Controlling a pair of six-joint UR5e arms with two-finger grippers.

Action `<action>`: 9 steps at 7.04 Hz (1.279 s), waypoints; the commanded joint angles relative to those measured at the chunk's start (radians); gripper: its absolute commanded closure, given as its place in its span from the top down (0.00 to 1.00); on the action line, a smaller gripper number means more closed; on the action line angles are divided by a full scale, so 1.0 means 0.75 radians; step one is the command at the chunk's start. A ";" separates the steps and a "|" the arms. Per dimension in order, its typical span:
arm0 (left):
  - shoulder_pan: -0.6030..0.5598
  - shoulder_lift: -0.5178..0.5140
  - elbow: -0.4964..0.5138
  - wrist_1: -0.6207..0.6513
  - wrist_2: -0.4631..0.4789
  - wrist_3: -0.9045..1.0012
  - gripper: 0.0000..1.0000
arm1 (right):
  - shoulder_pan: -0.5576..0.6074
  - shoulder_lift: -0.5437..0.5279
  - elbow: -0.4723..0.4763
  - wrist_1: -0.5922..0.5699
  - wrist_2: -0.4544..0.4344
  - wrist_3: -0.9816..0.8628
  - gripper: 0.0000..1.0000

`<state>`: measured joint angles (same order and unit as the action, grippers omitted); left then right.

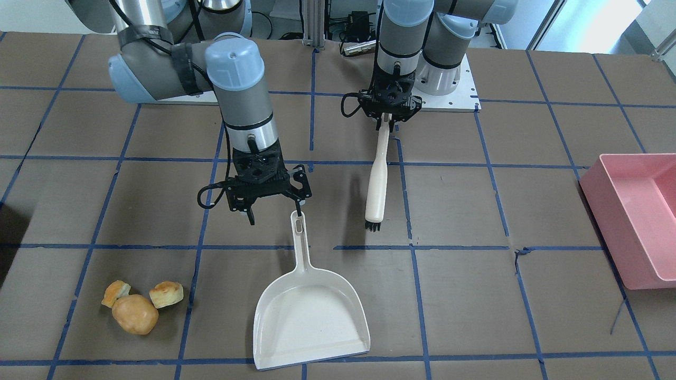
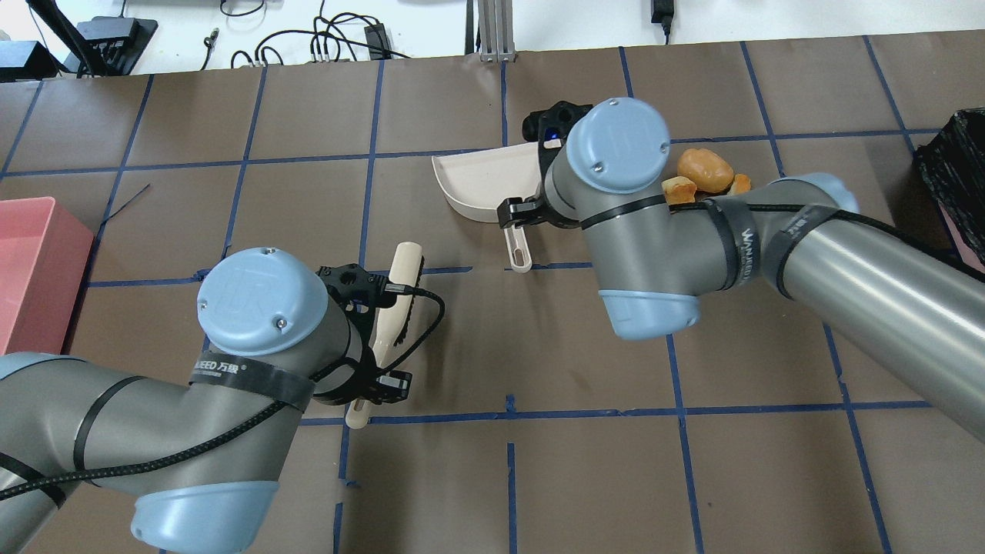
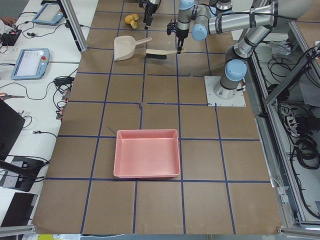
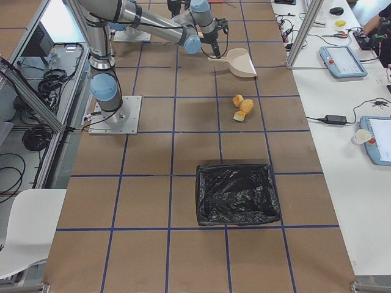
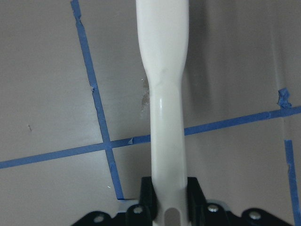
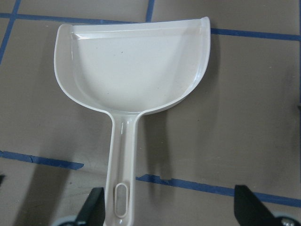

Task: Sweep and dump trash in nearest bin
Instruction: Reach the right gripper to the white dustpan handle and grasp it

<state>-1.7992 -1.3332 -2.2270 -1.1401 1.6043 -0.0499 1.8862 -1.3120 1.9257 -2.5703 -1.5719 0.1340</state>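
The trash [image 1: 136, 311], three small bread-like pieces, lies in one tight group on the brown table marked with a grid of blue tape [image 1: 465, 295]. It is on the robot's right side, on the part of the table far from the robot's base. The round golden-brown lump [image 2: 704, 169] touches the two smaller toasted tan chunks [image 1: 166, 294], which sit on the lump's side nearer to the robot.

To the left of this group, and apart from it, the cream plastic dustpan [image 1: 309, 316] lies flat on the table. Its open mouth is turned away from the robot and its handle points back to the robot. The right gripper [image 1: 275, 214] hangs over the end of this handle with its jaws spread wide. The tip of the handle is between the fingers, close to one of them, and it is not clamped.

The left gripper [image 1: 390, 119] is closed on the thin end of the cream-handled brush with short black bristles [image 1: 377, 179]; in the left wrist view both fingers [image 5: 193, 193] press on the sides of the handle. The brush is left of the dustpan, with its bristle end away from the robot. Whether it rests on the table or is held just above it cannot be told.

The square bin lined with a black bag [image 4: 237, 192] stands at the right end of the table, on the same side as the trash. The pink rectangular plastic bin [image 1: 634, 221] stands at the left end, well apart from the trash.
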 commanded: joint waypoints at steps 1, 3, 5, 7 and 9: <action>0.059 0.002 0.018 -0.004 -0.045 0.032 0.03 | 0.072 0.119 -0.001 -0.106 -0.050 0.009 0.96; 0.077 0.004 0.018 -0.006 -0.043 0.044 0.03 | 0.062 0.174 -0.009 -0.164 -0.028 0.012 0.95; 0.094 0.004 0.026 -0.016 -0.045 0.052 0.03 | 0.052 0.174 -0.011 -0.150 0.038 0.010 0.87; 0.094 0.004 0.026 -0.016 -0.043 0.058 0.03 | 0.060 0.176 -0.003 -0.146 0.028 0.001 0.40; 0.096 0.004 0.028 -0.016 -0.045 0.062 0.03 | 0.064 0.176 0.003 -0.140 0.028 -0.003 0.09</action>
<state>-1.7283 -1.3300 -2.2065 -1.1520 1.5719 -0.0052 1.9324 -1.1798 1.9251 -2.6783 -1.5488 0.1341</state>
